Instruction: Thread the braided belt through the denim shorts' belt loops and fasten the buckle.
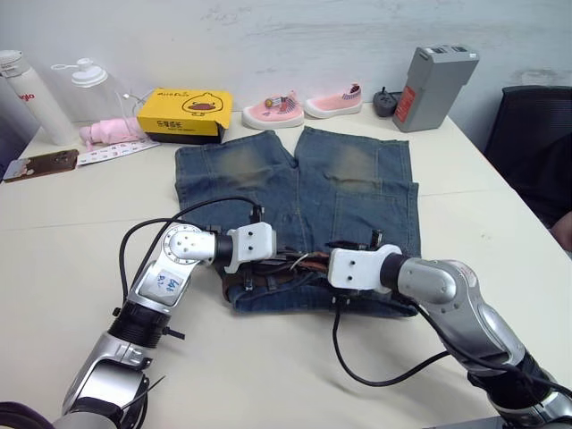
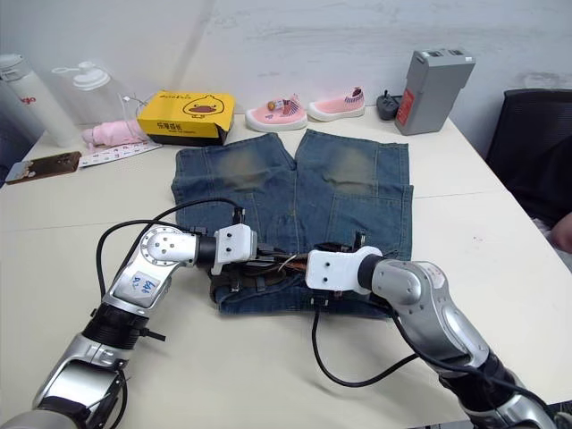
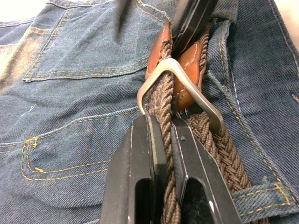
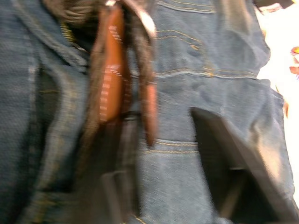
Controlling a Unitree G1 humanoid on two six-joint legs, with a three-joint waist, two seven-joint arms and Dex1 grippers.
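The denim shorts (image 1: 295, 192) lie flat on the table with the waistband towards me. The braided belt (image 3: 224, 154) runs along the waistband, and a belt loop (image 3: 261, 193) crosses it. My left gripper (image 3: 161, 123) is shut on the brown strap just short of the silver buckle (image 3: 161, 72) and its tan leather tab (image 3: 191, 56). My right gripper (image 4: 175, 172) faces it from the other side, open, with one finger (image 4: 117, 186) under the leather end (image 4: 110, 79) and the other finger (image 4: 233, 154) over bare denim. Both grippers meet at mid-waistband (image 1: 299, 264).
Along the table's far edge stand a yellow box (image 1: 183, 112), two pink baby shoes (image 1: 304, 105), a grey battery block (image 1: 433, 85), white bottles (image 1: 36, 98) and a phone (image 1: 40, 164). A black chair (image 1: 536, 152) is at the right.
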